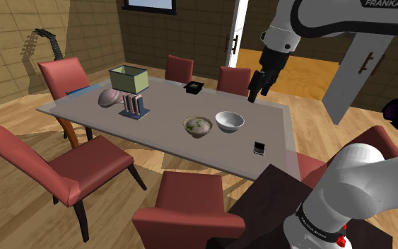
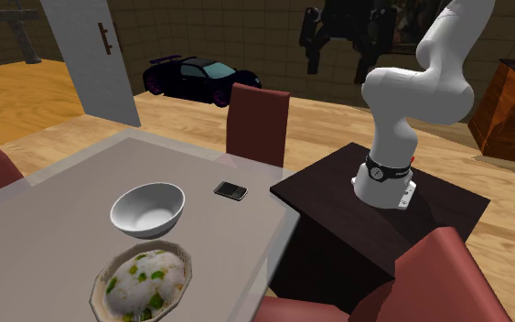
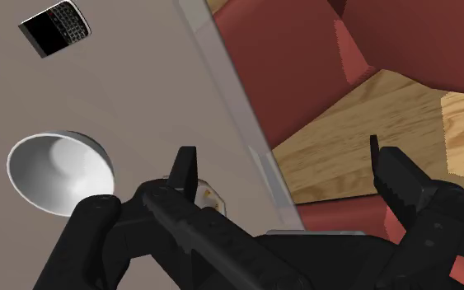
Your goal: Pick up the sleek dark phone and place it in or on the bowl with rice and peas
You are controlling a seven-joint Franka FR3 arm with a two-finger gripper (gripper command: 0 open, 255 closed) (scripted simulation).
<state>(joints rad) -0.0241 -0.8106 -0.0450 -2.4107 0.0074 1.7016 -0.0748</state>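
I held the all-black gripper high with fingers spread and empty, while the flat black keypad phone lay by the grey table's edge at the shoulder view's right; light, stiff, slick, I judged, best pinched across its narrow sides.

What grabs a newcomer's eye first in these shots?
The black hand hangs open in the air above the table, empty. The small dark phone lies alone near the table's corner, apart from the rice-and-peas bowl and an empty white bowl standing side by side.
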